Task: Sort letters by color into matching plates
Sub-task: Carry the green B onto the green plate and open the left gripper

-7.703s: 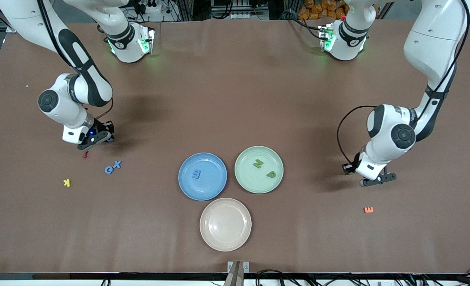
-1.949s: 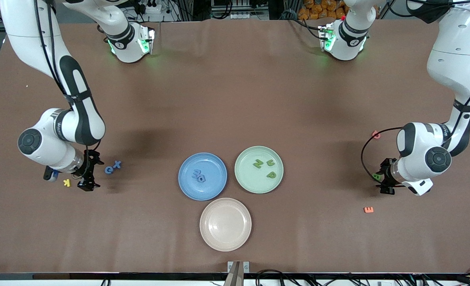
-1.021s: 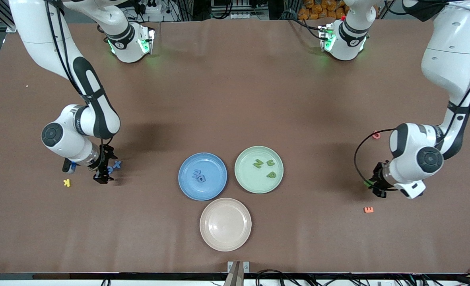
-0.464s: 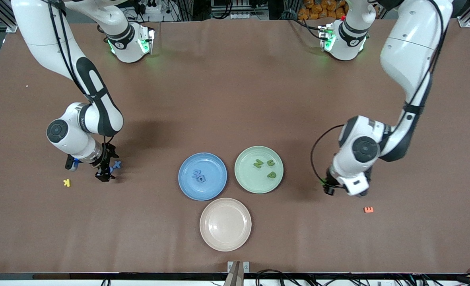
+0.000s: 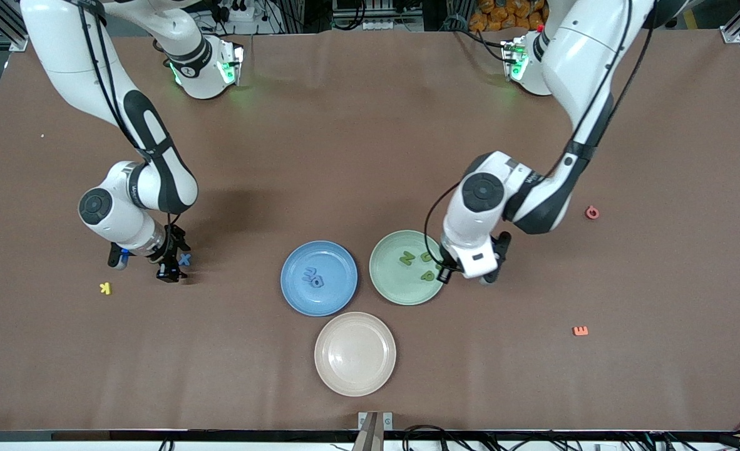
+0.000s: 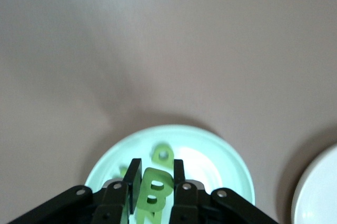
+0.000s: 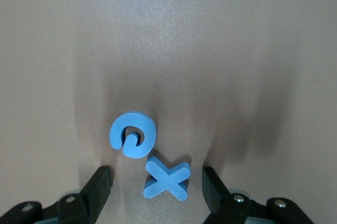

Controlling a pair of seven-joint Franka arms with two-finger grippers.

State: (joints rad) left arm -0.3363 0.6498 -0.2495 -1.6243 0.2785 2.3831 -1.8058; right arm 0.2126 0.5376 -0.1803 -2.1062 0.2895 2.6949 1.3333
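Letters of two colours are partly sorted around the blue plate (image 5: 318, 277), the landmark near the middle of the table. On that plate lie two blue letters (image 5: 312, 275). Just beside it, toward the left arm's end of the table, the mint green plate (image 5: 390, 285) carries three green letters (image 5: 419, 263). The left gripper (image 6: 152, 195) hangs over that green plate's rim — its fingers (image 6: 132, 184) are clamped on a green letter B (image 6: 152, 191) held upright between them.

Well apart from the blue plate, toward the right arm's end, a blue X (image 7: 166, 179) and a round blue letter (image 7: 132, 133) lie flat on the brown tabletop (image 5: 370, 156), touching or nearly so. The right gripper (image 7: 155, 187) is low over them, its jaws spread with the X between the fingers (image 7: 97, 188) and not touching either one; the round letter sits just past the fingertips.

A cream plate (image 5: 355, 354) lies nearer the front camera than the blue plate, just beside it. A yellow K (image 5: 105, 288) rests near the right gripper; an orange E (image 5: 580, 331) and a pink letter (image 5: 591, 212) lie at the left arm's end.
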